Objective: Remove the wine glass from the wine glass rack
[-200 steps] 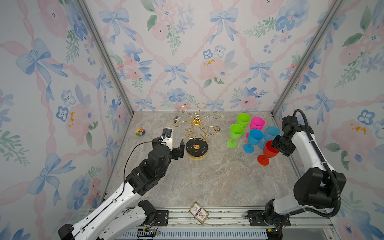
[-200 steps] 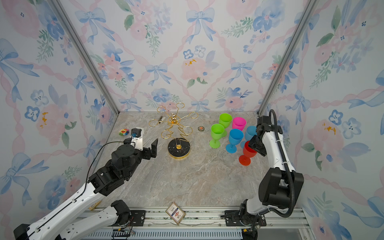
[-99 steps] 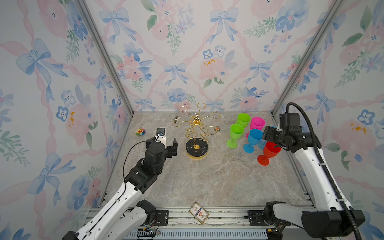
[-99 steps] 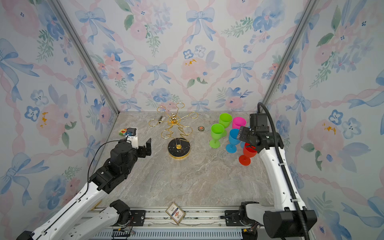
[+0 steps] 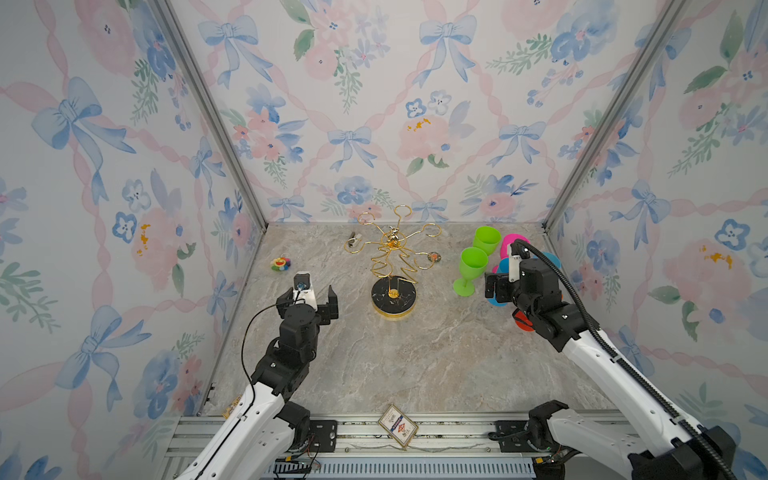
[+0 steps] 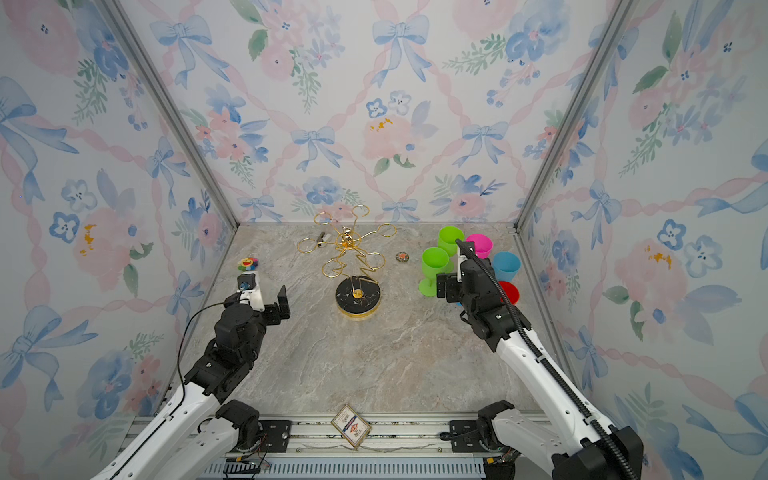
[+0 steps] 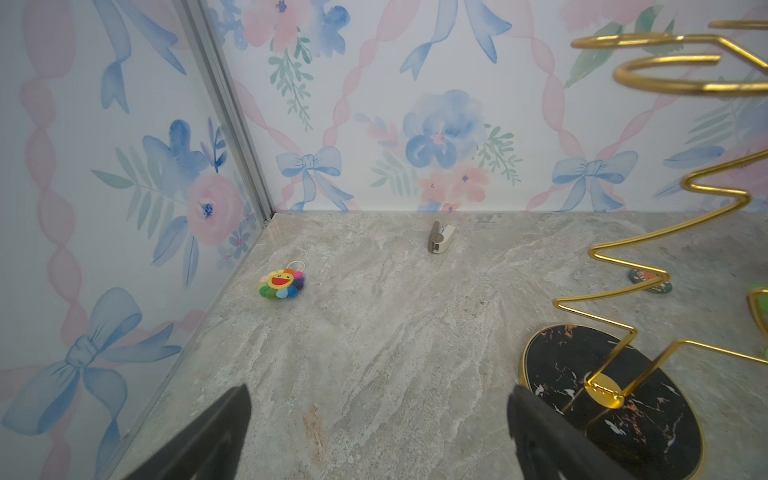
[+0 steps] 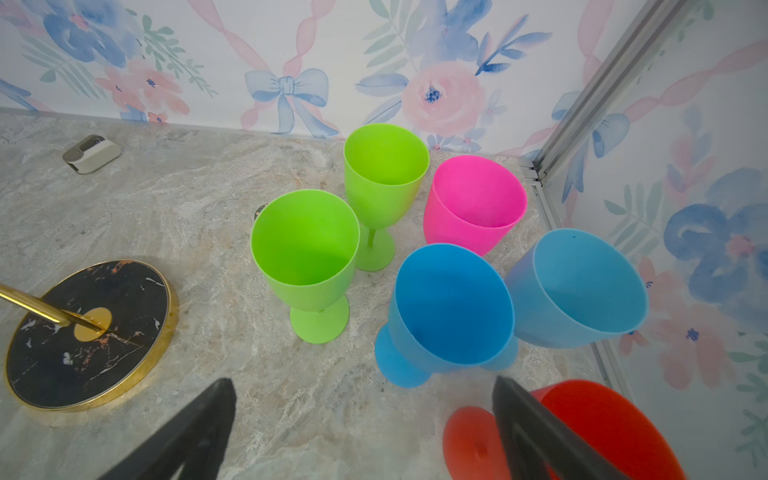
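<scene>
The gold wire wine glass rack stands mid-table on its round black base, and all its loop arms hold nothing. Several plastic wine glasses stand grouped at the right: two green, a pink, a blue, a light blue and a red. My right gripper hovers open beside that group, one finger close to the red glass but not around it. Left of the rack's base, my left gripper is open and holds nothing.
A rainbow flower toy lies near the left wall. A small grey and white clip lies at the back and a round badge behind the rack. A card rests on the front rail. The right wall stands close behind the glasses.
My right gripper has opened wide and drawn back from the red glass, which stays standing on the table. My left gripper has pulled left, away from the rack's base.
</scene>
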You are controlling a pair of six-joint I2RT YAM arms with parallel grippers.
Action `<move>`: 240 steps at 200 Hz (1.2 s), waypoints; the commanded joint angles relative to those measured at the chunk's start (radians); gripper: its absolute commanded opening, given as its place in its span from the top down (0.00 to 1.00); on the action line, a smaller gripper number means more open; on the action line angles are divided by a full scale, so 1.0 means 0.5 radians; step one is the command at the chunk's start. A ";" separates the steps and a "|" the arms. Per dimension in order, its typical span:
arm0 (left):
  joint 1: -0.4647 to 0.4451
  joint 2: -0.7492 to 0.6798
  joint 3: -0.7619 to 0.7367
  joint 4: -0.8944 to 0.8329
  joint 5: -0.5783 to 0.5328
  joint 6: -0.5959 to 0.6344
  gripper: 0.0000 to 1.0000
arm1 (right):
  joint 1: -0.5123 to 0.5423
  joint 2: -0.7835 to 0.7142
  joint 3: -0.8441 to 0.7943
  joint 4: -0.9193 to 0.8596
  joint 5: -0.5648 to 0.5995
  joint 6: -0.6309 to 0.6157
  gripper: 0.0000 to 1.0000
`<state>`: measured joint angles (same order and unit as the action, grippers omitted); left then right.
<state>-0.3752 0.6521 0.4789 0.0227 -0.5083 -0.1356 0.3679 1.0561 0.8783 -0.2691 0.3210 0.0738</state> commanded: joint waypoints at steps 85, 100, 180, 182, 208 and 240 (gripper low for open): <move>0.063 0.243 -0.670 1.218 -0.459 0.003 0.02 | -0.040 0.399 -0.556 1.249 0.251 -0.186 0.03; 0.072 0.364 -0.776 1.409 -0.441 0.035 0.02 | -0.052 0.445 -0.591 1.273 0.250 -0.201 0.03; 0.176 0.777 -0.846 1.838 -0.255 0.109 0.02 | -0.227 0.169 -0.830 1.367 0.014 -0.121 0.03; 0.179 0.781 -0.845 1.839 -0.252 0.109 0.02 | -0.225 0.165 -0.834 1.371 0.011 -0.124 0.03; 0.201 0.815 -0.825 1.841 -0.225 0.105 0.02 | -0.197 0.143 -0.773 1.282 0.010 -0.169 0.03; 0.206 0.811 -0.826 1.841 -0.211 0.103 0.02 | -0.145 0.153 -0.649 1.197 0.031 -0.236 0.03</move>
<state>-0.2806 1.0576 0.0608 0.9119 -0.6308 -0.0971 0.2737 1.1423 0.4911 0.3725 0.3454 -0.0166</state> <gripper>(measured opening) 0.979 0.969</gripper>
